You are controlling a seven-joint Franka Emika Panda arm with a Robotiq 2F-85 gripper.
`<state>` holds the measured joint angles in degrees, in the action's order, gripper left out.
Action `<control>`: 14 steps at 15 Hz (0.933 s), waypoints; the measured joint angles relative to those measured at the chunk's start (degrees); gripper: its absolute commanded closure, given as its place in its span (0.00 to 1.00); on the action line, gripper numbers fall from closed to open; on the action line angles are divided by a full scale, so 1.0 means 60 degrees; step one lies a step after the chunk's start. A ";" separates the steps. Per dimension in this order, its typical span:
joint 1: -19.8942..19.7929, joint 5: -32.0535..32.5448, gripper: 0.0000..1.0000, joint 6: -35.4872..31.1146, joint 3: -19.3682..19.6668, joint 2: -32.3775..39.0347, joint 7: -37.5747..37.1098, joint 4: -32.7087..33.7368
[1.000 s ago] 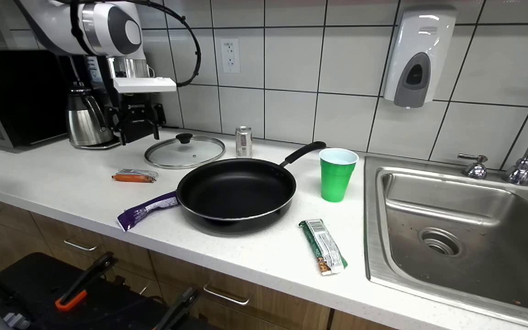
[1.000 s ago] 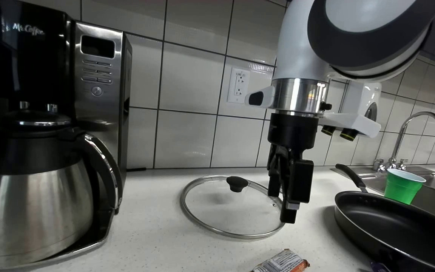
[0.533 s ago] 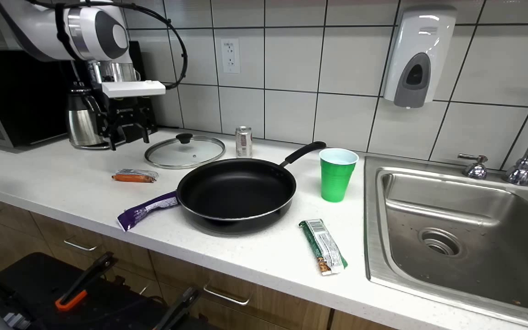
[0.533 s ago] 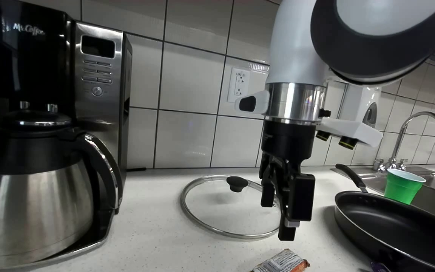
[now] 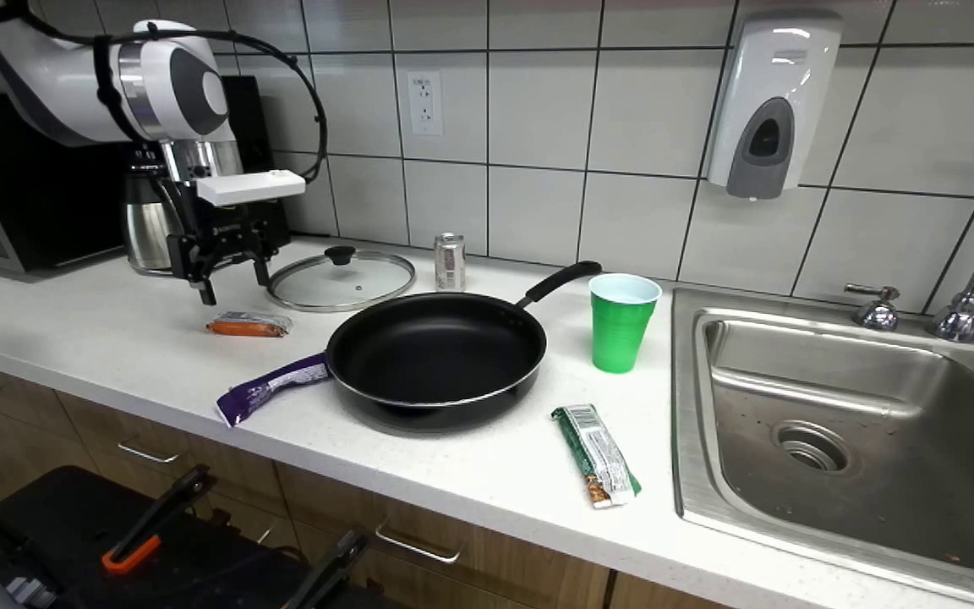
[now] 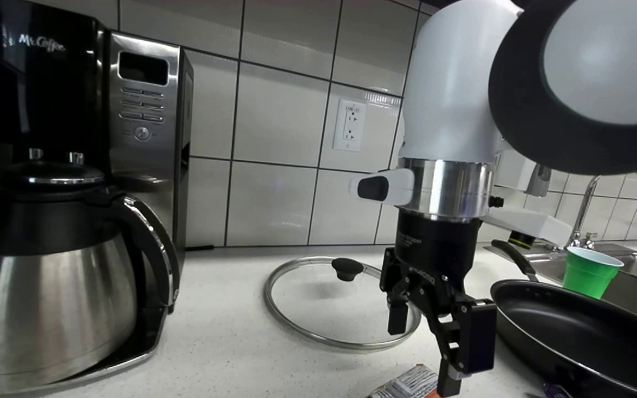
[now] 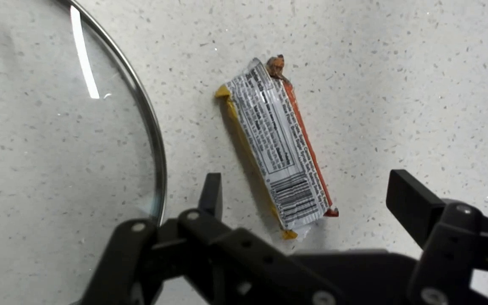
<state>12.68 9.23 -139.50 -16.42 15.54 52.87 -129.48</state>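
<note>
On speckled counter (image 7: 375, 97), oblong packet (image 7: 275, 144)

In an exterior view the frying pan (image 6: 578, 326) is running past the edge, and the gripper (image 6: 423, 355) is partly covering the snack bar (image 6: 408, 382) near the pan. One end of the purple wrapper (image 5: 271, 388) beside the pan is lying hidden, under or behind, unclear which. The bar's finest print is blurring.

- Above the wrapped bar (image 7: 278, 148), the way down is free.
- Its 2 long sides have room.
- Near obstacles are the lid (image 7: 66, 148) and pan (image 5: 436, 351).
</note>
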 measured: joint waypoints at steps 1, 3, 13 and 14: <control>0.0000 0.0050 0.00 -0.0097 -0.0006 0.0013 0.0204 -0.0079; 0.0000 0.0069 0.00 -0.0343 -0.0026 0.0041 0.0526 -0.0231; -0.0004 0.0069 0.00 -0.1290 -0.0075 0.0352 0.1187 -0.0767; -0.0011 0.0069 0.00 -0.1340 -0.0075 0.0407 0.1188 -0.0777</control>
<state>12.61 9.65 -147.54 -16.87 17.99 59.99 -134.15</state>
